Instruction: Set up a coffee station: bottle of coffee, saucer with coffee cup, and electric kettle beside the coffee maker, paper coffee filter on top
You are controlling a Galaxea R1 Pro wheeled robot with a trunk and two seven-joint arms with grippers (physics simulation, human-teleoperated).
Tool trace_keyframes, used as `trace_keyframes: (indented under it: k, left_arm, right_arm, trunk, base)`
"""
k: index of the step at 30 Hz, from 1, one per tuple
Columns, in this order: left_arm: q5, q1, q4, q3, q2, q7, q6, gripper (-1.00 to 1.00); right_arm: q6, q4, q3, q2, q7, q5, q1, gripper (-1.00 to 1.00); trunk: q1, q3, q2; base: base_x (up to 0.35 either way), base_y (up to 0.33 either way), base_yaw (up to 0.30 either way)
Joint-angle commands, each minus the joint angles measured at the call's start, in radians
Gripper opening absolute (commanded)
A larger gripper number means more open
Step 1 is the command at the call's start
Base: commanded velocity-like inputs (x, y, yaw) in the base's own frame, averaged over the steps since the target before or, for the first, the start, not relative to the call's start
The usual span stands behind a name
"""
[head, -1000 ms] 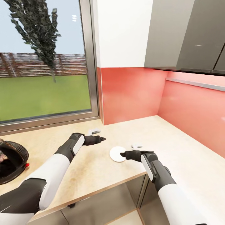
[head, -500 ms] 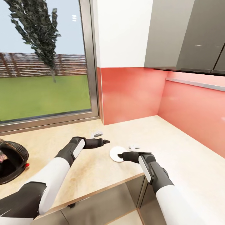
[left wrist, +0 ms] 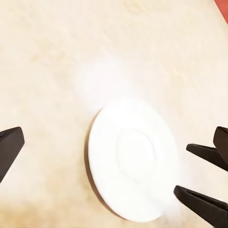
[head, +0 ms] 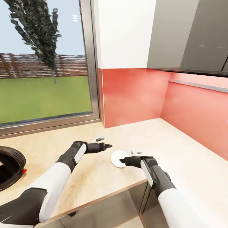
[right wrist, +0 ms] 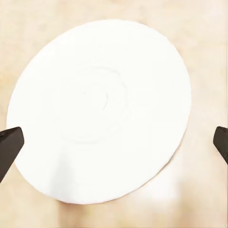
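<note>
I find the small flat round white saucer near the light wood-tone countertop's front edge: thin, rigid, likely slippery. Right gripper spread wide, empty; pinch its rim.

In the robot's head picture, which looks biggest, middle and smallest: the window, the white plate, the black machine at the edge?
1. Window, by far.
2. Coffee maker, cut off by the picture's edge and nearer the camera.
3. Saucer.
</note>
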Motion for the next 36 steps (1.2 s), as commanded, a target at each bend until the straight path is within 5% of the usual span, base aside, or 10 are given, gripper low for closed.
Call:
trace_keyframes:
  k: [1, 23, 29, 36]
  left_arm:
    - [0.003, 0.000, -0.001, -0.001, 0.000, 0.000, 0.005, 1.00]
    - [0.006, 0.009, 0.010, -0.001, -0.003, -0.008, 0.007, 1.00]
    - [0.051, 0.041, 0.011, -0.002, 0.003, -0.052, -0.007, 1.00]
    - [0.061, 0.054, 0.012, -0.003, 0.002, -0.059, -0.004, 1.00]
  right_arm:
    - [0.005, 0.000, 0.000, -0.001, -0.003, -0.008, -0.001, 1.00]
    - [0.007, 0.000, 0.002, 0.001, -0.003, -0.010, -0.001, 1.00]
    - [0.007, 0.002, 0.002, 0.001, -0.003, -0.011, -0.001, 1.00]
    - [0.007, 0.017, 0.002, 0.004, -0.002, -0.011, -0.001, 1.00]
  trunk:
    - [0.000, -0.002, -0.001]
    - [0.000, -0.002, -0.001]
    - [0.000, -0.002, -0.001]
    - [0.000, -0.002, -0.001]
  base:
    - [0.016, 0.000, 0.000]
    - [0.055, 0.000, 0.000]
    - [0.000, 0.000, 0.000]
    - [0.000, 0.000, 0.000]
